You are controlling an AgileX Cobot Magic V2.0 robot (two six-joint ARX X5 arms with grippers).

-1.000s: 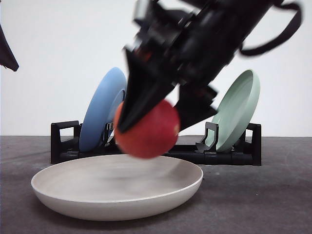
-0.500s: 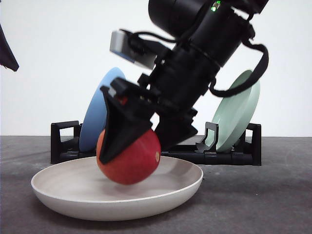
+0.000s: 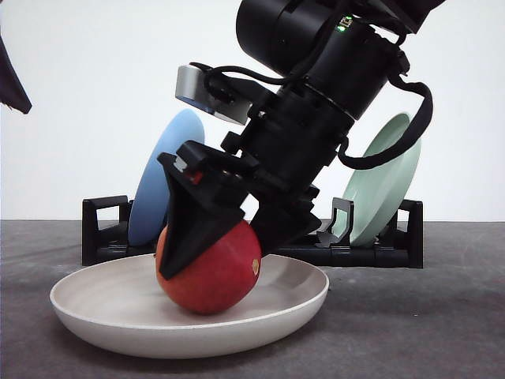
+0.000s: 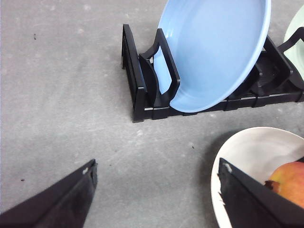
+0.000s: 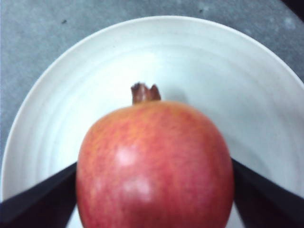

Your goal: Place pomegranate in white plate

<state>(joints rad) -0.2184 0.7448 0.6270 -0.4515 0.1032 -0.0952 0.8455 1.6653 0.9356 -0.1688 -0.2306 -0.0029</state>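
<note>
Lower now than a moment ago, the pomegranate (image 3: 211, 268) sits down in the white plate (image 3: 95, 316).

It is between the two fingers of the right gripper (image 3: 223, 237), which are closed on its sides, and its bottom looks like it touches the plate. It looks hard, round, smooth and shiny, so it may slip or roll; I think holding it on two sides at its fat middle, as now, is best. Its little stem (image 5: 145, 92) points away from the fingers. I count one pomegranate, one white plate, one blue plate (image 3: 162, 185) and one green plate (image 3: 387, 178), both behind the fingers in one black rack (image 3: 106, 229) on the gray counter (image 3: 426, 316). The left gripper's (image 4: 156, 190) fingers are wide apart, holding nothing, beside the white plate.
</note>
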